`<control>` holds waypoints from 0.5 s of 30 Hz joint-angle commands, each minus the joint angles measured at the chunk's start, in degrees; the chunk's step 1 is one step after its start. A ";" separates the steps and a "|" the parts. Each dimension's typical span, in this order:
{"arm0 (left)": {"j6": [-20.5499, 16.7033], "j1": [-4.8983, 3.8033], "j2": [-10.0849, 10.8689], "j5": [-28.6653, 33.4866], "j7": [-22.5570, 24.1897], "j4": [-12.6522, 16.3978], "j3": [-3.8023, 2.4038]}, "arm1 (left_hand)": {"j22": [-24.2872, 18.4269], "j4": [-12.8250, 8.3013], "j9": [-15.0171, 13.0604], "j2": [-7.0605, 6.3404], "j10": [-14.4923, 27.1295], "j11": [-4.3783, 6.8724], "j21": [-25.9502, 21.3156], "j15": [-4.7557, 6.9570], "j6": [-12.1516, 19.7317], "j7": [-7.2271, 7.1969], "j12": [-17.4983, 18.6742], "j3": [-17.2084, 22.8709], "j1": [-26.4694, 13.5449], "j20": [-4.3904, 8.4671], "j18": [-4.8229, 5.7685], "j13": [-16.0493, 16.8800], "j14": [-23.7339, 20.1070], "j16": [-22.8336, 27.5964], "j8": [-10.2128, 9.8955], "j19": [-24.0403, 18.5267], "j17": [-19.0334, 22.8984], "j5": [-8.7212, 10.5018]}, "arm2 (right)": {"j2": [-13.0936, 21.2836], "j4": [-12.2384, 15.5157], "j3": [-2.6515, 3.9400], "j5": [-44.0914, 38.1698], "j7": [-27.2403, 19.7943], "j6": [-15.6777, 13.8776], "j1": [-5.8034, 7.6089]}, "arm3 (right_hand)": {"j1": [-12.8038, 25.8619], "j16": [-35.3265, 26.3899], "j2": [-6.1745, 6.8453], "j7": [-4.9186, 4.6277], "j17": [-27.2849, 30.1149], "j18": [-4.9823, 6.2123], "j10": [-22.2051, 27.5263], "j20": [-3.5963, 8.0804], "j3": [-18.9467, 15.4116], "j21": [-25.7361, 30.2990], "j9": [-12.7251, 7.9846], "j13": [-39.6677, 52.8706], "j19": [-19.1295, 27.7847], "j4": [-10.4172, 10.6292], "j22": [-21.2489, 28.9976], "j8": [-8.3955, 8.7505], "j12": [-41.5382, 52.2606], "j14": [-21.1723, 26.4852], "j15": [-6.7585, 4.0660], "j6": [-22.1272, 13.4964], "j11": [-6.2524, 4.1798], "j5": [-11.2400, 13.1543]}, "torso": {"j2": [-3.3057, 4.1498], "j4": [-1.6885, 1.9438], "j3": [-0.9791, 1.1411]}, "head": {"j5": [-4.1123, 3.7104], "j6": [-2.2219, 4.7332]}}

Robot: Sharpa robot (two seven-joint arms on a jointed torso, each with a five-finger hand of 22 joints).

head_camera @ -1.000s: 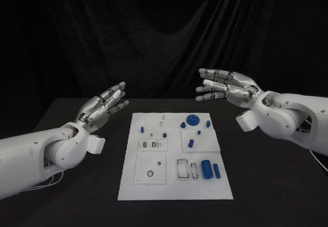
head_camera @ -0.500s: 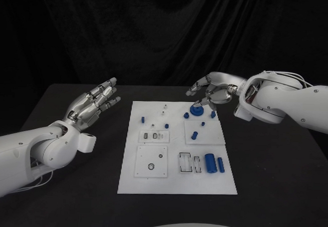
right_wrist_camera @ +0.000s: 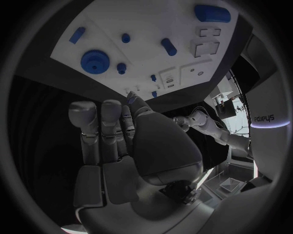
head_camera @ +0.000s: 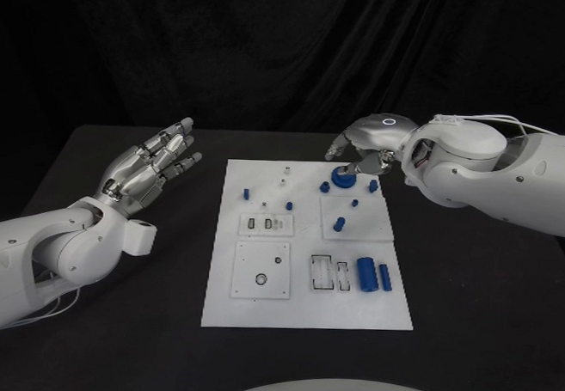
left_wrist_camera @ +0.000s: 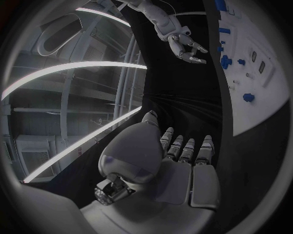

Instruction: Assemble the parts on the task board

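The white task board [head_camera: 303, 312] lies in the middle of the black table. A blue gear [head_camera: 342, 181] sits near its far right corner, with small blue pegs [head_camera: 324, 187] around it and two blue cylinders [head_camera: 367, 270] at its near right. My right hand [head_camera: 362, 154] hovers just over the gear, fingers pointing down and holding nothing. In the right wrist view the gear [right_wrist_camera: 94, 61] lies beyond the spread fingers [right_wrist_camera: 85, 122]. My left hand [head_camera: 154, 163] is raised left of the board, palm flat and fingers apart.
White recessed fixtures [head_camera: 262, 280] and a slotted frame [head_camera: 330, 273] sit on the board's near half. Bare black table [head_camera: 478, 288] runs along both sides of the board. The left wrist view shows the right hand [left_wrist_camera: 186, 48] above the board [left_wrist_camera: 268, 92].
My right hand has swung in and come down from above the table's far right to just over the gear. The left hand has stayed raised and flat, shifting slightly.
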State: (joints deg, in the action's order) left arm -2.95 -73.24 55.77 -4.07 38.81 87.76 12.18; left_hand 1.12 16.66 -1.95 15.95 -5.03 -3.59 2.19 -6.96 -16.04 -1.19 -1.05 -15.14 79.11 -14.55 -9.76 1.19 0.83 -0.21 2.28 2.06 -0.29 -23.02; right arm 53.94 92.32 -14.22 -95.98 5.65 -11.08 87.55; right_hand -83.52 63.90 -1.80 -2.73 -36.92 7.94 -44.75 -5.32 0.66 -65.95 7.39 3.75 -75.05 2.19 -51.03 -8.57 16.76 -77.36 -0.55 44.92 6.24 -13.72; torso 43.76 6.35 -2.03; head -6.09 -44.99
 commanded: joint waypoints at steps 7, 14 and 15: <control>0.41 -0.59 0.46 -0.35 10.15 0.80 -0.05 | -0.09 0.00 -0.09 0.04 0.25 -0.27 -0.29 0.05 -0.35 0.53 0.09 0.01 0.73 0.25 -0.63 -0.06 -0.24 -0.03 0.07 -0.04 0.08 -0.57 | -0.14 0.12 0.04 -6.30 2.89 -1.49 0.01 | 0.61 1.29 1.06 0.20 -1.93 -0.90 -2.03 -0.02 1.21 -2.06 0.32 0.36 -0.34 0.41 -2.77 0.50 -0.44 -0.70 -0.15 0.96 -0.23 1.27 | 3.23 2.15 -1.38 | -2.48 1.80; 1.11 -0.66 0.28 -0.35 10.39 0.80 -0.05 | -0.06 -0.06 -0.11 0.11 0.14 -0.41 -0.21 -0.28 -0.51 0.74 0.05 0.16 1.11 0.12 -0.64 -0.03 -0.12 -0.07 0.07 0.04 0.04 -0.91 | -0.20 -0.22 0.03 -6.40 2.20 -0.43 -0.36 | 0.94 2.45 1.63 0.60 -3.80 -1.14 -4.67 0.07 2.20 -3.61 0.79 0.92 -0.49 0.64 -5.04 0.96 0.40 -1.23 -0.25 1.26 -0.51 1.15 | 3.77 2.62 -1.74 | -3.10 1.88; 1.17 -0.67 0.26 -0.35 10.42 0.77 -0.05 | -0.06 -0.06 -0.11 0.11 0.14 -0.41 -0.21 -0.28 -0.51 0.74 0.05 0.16 1.11 0.12 -0.64 -0.03 -0.12 -0.07 0.07 0.04 0.04 -0.91 | -0.19 -0.27 0.03 -6.40 2.10 -0.26 -0.44 | 0.88 2.38 1.71 0.65 -3.66 -1.12 -4.63 0.08 2.33 -3.61 0.81 0.92 -0.40 0.60 -5.05 1.05 0.34 -1.15 -0.27 1.20 -0.52 0.90 | 3.85 2.69 -1.78 | -3.19 1.88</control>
State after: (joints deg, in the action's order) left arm -2.70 -73.72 56.15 -4.22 38.83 88.42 12.20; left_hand 1.07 16.66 -2.00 15.88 -5.03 -3.59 2.19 -6.96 -16.40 -0.82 -1.05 -15.14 79.62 -14.55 -9.75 1.19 0.84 -0.21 2.27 2.06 -0.29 -23.68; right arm 53.69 92.09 -14.22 -100.96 7.08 -11.62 87.28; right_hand -82.80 66.15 -0.69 -2.40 -40.67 7.56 -49.09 -5.33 2.71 -69.25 8.15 4.60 -75.05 2.67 -56.03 -7.80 16.92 -78.29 -0.87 46.23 5.66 -12.65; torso 47.18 8.67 -3.54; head -9.05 -43.10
